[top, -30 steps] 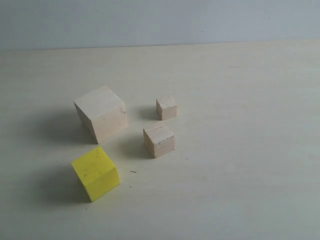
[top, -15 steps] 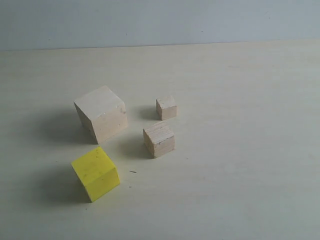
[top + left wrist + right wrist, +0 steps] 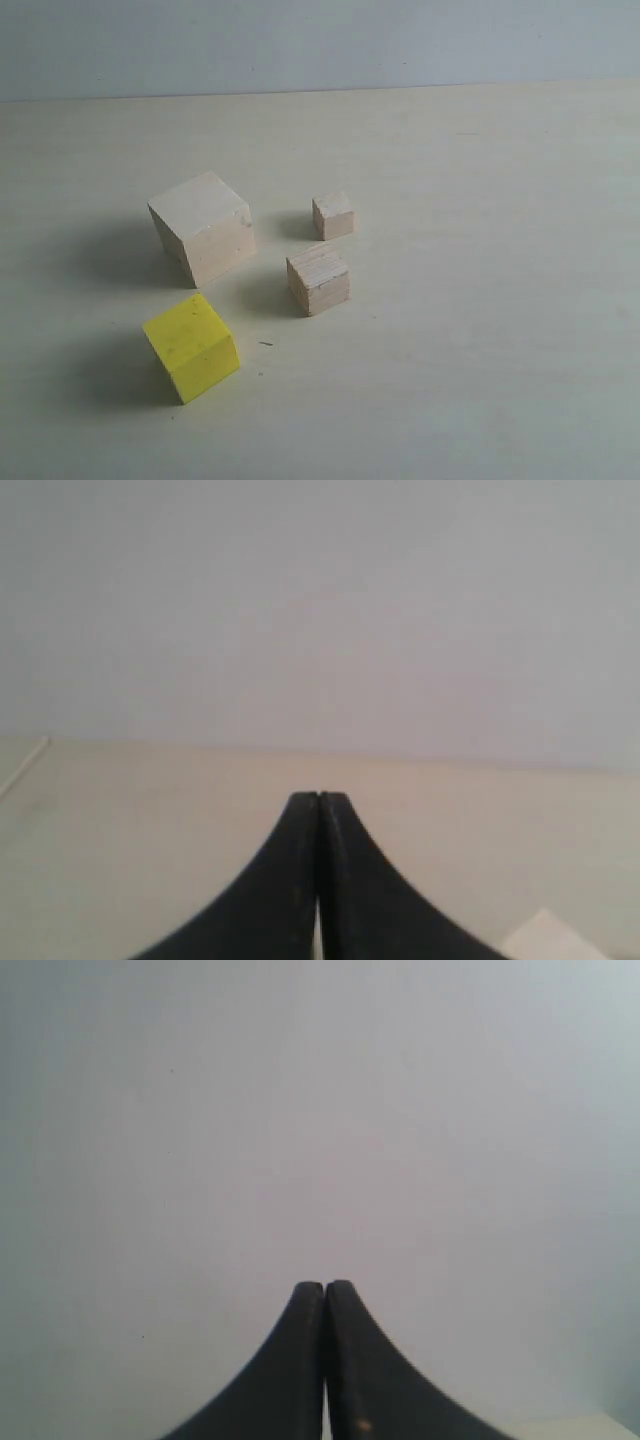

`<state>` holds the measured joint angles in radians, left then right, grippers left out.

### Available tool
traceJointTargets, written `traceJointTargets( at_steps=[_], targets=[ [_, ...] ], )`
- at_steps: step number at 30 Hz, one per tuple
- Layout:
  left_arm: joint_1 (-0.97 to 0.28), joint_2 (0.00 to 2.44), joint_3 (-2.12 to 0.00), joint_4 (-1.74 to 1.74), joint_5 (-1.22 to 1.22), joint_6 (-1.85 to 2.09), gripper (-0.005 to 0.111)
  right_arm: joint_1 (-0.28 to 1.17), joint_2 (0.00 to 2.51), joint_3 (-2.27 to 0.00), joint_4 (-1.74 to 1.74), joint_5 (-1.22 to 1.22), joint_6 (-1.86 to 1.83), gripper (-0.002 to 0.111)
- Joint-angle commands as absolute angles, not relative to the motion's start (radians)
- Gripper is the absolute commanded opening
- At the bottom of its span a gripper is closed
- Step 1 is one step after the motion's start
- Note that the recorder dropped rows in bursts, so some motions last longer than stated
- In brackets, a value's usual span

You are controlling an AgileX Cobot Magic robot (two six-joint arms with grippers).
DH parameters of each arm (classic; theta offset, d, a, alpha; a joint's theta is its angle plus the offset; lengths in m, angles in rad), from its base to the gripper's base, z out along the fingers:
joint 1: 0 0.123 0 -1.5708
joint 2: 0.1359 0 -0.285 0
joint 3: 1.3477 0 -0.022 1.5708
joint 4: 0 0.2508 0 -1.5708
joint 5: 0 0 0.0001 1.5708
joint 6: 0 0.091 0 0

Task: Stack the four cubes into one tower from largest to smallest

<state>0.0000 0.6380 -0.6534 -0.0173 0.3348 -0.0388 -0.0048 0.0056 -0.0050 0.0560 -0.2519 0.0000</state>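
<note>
large cube (image 3: 203, 226): pale bare wood, plain
yellow cube (image 3: 190, 346): bright yellow
medium cube (image 3: 318, 278): light wood, visible grain lines
small cube (image 3: 333, 215): pale wood
table (image 3: 480, 300): cream
left gripper (image 3: 318, 798): black
right gripper (image 3: 325, 1286): black

Ext. cam over table (image 3: 520, 380); wrists toward wall (image 3: 300, 1110) (prob.)

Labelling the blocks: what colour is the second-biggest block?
The block is bright yellow, best seen in the exterior view.

Soft light fr right, shadows left; wrist views blurry
</note>
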Motion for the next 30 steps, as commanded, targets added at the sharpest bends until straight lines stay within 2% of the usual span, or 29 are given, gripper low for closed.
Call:
traceJointTargets(
  at_steps=[1, 8, 12, 21, 25, 26, 27, 28, 30],
  targets=[
    [-0.025, 0.851, -0.749, -0.123, 0.489, -0.030, 0.000, 0.036, 0.000, 0.000, 0.054, -0.261, 0.000, 0.000],
    [-0.309, 0.997, -0.768, -0.193, 0.420, 0.161, 0.000, 0.035, 0.000, 0.000, 0.054, -0.257, 0.010, 0.000],
    [-0.349, 1.002, -0.768, -0.198, 0.401, 0.158, 0.000, 0.035, 0.000, 0.000, 0.054, -0.255, 0.043, 0.000],
    [-0.349, 1.002, -0.768, -0.247, 0.334, 0.135, 0.000, 0.035, 0.000, 0.000, 0.054, -0.230, 0.054, 0.000],
    [-0.349, 1.032, -0.768, -0.264, 0.424, 0.154, 0.020, 0.035, 0.000, 0.000, 0.054, -0.230, 0.054, 0.000],
    [-0.349, 1.047, -0.768, -0.268, 0.440, 0.154, 0.037, 0.035, 0.000, 0.000, 0.054, -0.230, 0.054, 0.000],
    [-0.349, 1.056, -0.768, -0.283, 0.443, 0.149, 0.048, 0.035, 0.000, 0.000, 0.054, -0.230, 0.054, 0.000],
    [-0.349, 1.073, -0.768, -0.313, 0.435, 0.147, 0.066, 0.037, 0.000, 0.000, 0.054, -0.230, 0.054, 0.000],
    [-0.349, 1.114, -0.768, -0.318, 0.431, 0.147, 0.060, 0.063, 0.000, 0.000, 0.054, -0.230, 0.055, 0.000]
  ],
)
